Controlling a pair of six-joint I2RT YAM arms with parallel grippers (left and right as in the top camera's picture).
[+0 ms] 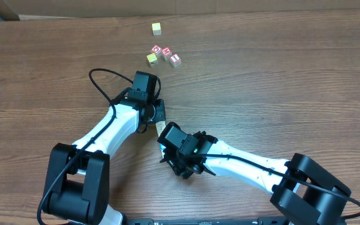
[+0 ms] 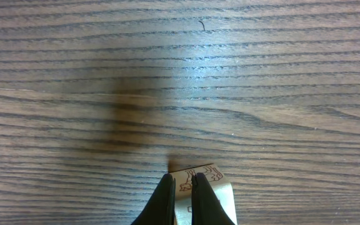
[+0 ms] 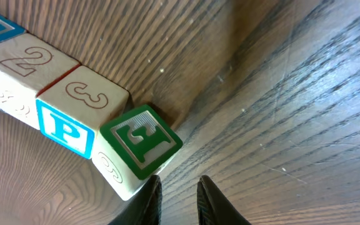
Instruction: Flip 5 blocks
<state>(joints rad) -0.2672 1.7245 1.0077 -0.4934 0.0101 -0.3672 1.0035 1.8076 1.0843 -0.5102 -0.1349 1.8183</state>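
From above, my left arm (image 1: 114, 122) and right arm (image 1: 242, 164) meet in the middle of the surface (image 1: 280, 81). The wrists hide my fingertips and the blocks beneath them. Well beyond both, red-and-white cubes (image 1: 166, 54) and yellow cubes (image 1: 157, 28) sit apart.

In the left wrist view, my left fingers (image 2: 181, 187) are pressed nearly together and pinch nothing. A pale block (image 2: 216, 182) with thin dark line markings lies right at their tips and reaches out to their right. I cannot tell whether they touch it.

In the right wrist view, my right fingers (image 3: 179, 190) stand slightly spread, with bare wood between them. Just ahead and to the left sits a green E block (image 3: 141, 145), turned cornerwise. It touches the 3 block (image 3: 83, 94), which has a blue P side. The 2 block (image 3: 19, 61) follows farther left.
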